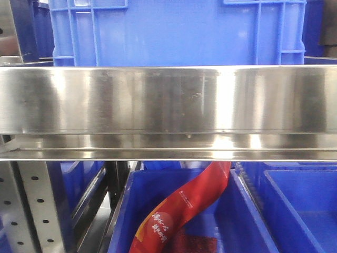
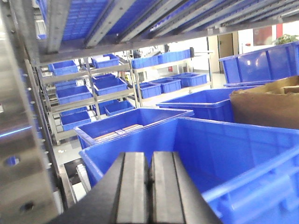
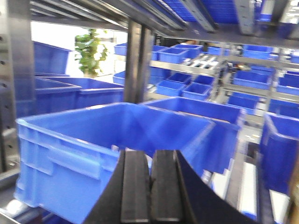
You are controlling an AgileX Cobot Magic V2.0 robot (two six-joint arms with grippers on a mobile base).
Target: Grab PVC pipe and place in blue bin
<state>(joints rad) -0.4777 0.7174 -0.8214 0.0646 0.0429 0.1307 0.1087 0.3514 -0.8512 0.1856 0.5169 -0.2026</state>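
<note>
Your left gripper (image 2: 149,182) has its pads pressed together on nothing, with the steel upright (image 2: 18,154) near on its left and a blue bin (image 2: 219,149) lying open ahead. Your right gripper (image 3: 150,184) is likewise closed and empty, facing a second bin (image 3: 70,154) with open room above its rim. You cannot tell where the PVC pipe lies.

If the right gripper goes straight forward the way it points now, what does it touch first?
Probably the blue bin directly ahead: the shut right gripper aims at its near wall or rim. Depth is unclear, so the gap cannot be told.
</note>
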